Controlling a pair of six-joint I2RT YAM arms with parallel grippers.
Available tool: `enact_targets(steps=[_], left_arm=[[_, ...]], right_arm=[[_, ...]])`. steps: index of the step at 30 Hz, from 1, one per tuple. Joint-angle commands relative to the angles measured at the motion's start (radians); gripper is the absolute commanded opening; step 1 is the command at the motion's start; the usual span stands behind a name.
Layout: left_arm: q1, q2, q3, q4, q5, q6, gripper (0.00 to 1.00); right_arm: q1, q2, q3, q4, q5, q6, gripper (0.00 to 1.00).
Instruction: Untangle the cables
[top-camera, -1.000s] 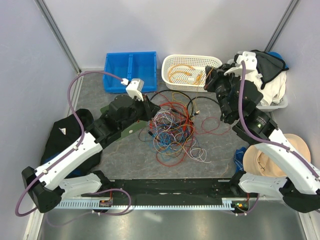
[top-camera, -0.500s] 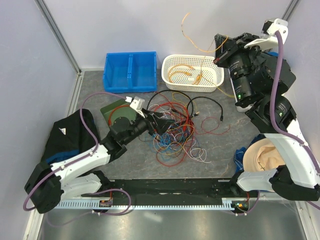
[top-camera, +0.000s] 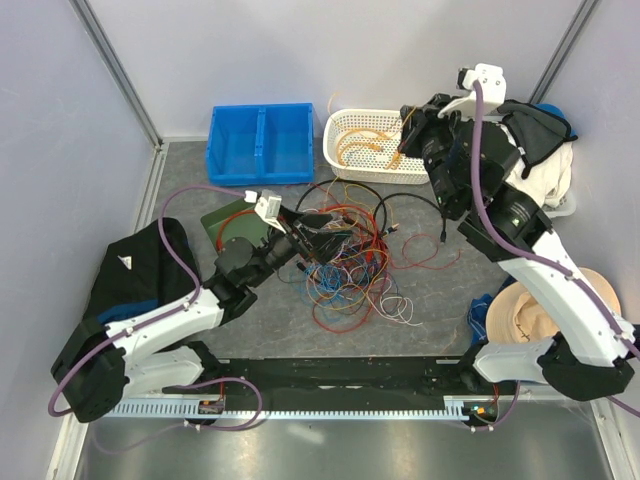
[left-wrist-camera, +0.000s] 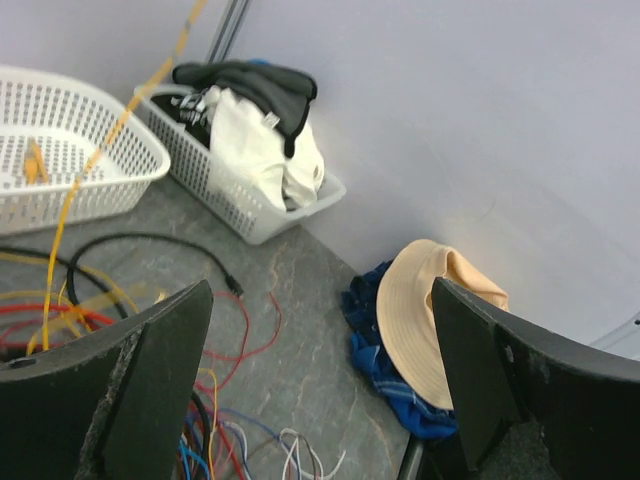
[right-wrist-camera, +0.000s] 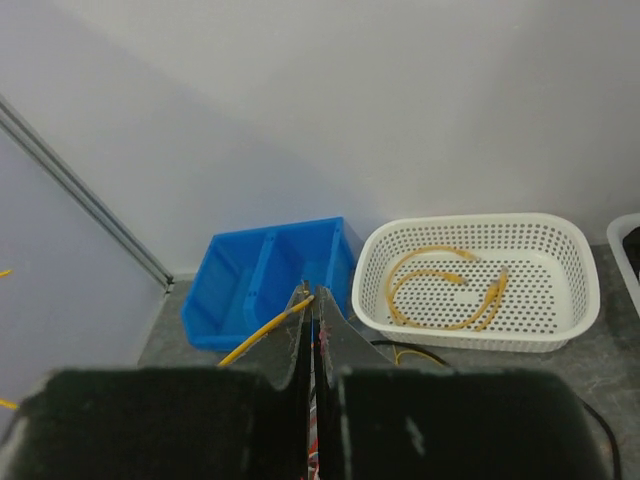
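The cables (top-camera: 345, 262) lie in a many-coloured tangle on the grey mat in the middle. My left gripper (top-camera: 325, 228) hovers well above the tangle's left edge, open wide. Its wrist view shows red, blue and white cable ends (left-wrist-camera: 290, 450) and bare mat between the fingers (left-wrist-camera: 150, 385), nothing held. My right gripper (top-camera: 405, 140) is raised over the white basket (top-camera: 432, 128) and is shut on a yellow cable (right-wrist-camera: 262, 332), which slants up from the tangle (left-wrist-camera: 100, 140). More yellow cables (right-wrist-camera: 440, 285) lie coiled inside the basket (right-wrist-camera: 575, 300).
A blue two-part bin (top-camera: 260, 143) stands left of the basket. A clothes basket (top-camera: 545, 165) sits at the right wall, with a straw hat (top-camera: 540, 310) on blue cloth (left-wrist-camera: 385, 350) in front. A black bag (top-camera: 130, 270) lies far left, a green board (top-camera: 222, 218) beside the left arm.
The left gripper has opened wide and moved in over the tangle's left edge. The right arm lifted the yellow cable high, then came down and left towards the white basket.
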Motion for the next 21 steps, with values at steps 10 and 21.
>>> enact_targets(steps=[10,21], left_arm=[[-0.005,-0.361,-0.237,-0.442,-0.183,-0.306,0.92],[-0.010,-0.523,-0.398,-0.528,-0.140,-0.377,0.89]], right_arm=[[-0.345,0.386,0.293,0.090,-0.199,0.130,0.00],[-0.475,0.751,0.639,0.158,-0.249,0.150,0.00]])
